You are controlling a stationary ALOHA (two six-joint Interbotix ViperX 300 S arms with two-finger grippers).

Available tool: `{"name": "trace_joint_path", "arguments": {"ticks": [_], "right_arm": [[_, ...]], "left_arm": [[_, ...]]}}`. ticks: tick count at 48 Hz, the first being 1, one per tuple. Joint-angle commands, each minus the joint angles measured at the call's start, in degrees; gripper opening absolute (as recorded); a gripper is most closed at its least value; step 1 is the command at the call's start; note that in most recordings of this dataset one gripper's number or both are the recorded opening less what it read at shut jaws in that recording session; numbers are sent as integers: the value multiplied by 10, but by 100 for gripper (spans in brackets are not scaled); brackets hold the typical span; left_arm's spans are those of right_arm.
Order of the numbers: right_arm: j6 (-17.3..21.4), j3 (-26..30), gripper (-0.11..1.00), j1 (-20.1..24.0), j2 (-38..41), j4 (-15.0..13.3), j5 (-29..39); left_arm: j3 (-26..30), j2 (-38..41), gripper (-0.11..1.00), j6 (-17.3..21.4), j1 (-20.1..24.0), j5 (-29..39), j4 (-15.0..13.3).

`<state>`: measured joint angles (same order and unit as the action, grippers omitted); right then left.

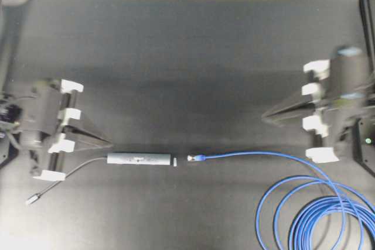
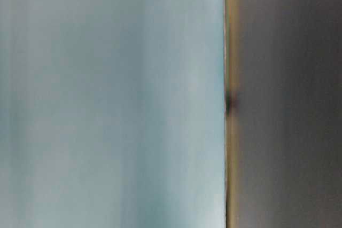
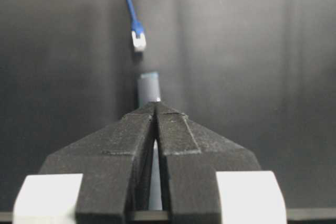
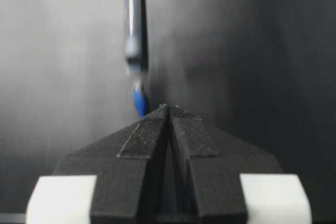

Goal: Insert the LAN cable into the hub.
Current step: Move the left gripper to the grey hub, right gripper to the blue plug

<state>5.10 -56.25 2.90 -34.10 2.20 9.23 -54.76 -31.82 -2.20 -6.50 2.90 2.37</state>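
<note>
No readable writing on anything; hub (image 1: 139, 159) has small pale marks on top, too blurred to read. Worktop (image 1: 187, 57) is matte black, with a teal strip along its far edge in the overhead view. Table-level view is just blur, pale blue-grey beside dark grey.

Nearest the front edge: blue cable (image 1: 316, 209) coils at the lower right, thin grey tail (image 1: 64, 177) with small silver plug at the lower left. Mid worktop: the hub lies flat, its pale end facing the cable's plug (image 1: 196, 157), close but apart, a small gap between them. The cable runs from the plug right to the coils.

Left fingers (image 1: 108, 142) pressed together, holding nothing, tip well above the table. Right fingers (image 1: 265, 115) pressed together, empty, well apart from the plug.
</note>
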Motion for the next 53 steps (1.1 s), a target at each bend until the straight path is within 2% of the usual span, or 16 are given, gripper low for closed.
{"name": "trace_joint_path", "arguments": {"ticks": [1, 8, 11, 15, 19, 23, 25, 33, 43, 47, 53], "right_arm": [[5, 27, 0, 13, 38, 1, 18], [4, 65, 0, 17, 105, 1, 67], [2, 78, 0, 17, 130, 1, 82], [-2, 93, 0, 18, 164, 0, 92], [-2, 102, 0, 18, 187, -3, 90], [-2, 109, 0, 19, 203, -4, 83], [-2, 111, 0, 20, 209, -4, 79], [1, 111, 0, 22, 216, -3, 64], [5, 111, 0, 30, 215, -4, 63], [5, 110, 0, 35, 215, -4, 61], [5, 109, 0, 42, 214, -3, 57]], "left_arm": [[18, 17, 0, -3, -2, -1, 2], [16, 48, 1, -20, -2, -2, 2], [17, 64, 8, -29, -2, -1, 2], [18, 86, 26, -38, -2, -5, 2], [15, 110, 51, -44, -2, -25, 2], [6, 141, 74, -47, -7, -75, 2], [0, 155, 82, -47, -7, -110, 2], [-33, 220, 75, -60, -11, -265, 2], [-76, 294, 78, -85, -10, -428, 2], [-85, 327, 78, -91, -9, -476, 2], [-85, 374, 78, -92, -9, -512, 2]]}}
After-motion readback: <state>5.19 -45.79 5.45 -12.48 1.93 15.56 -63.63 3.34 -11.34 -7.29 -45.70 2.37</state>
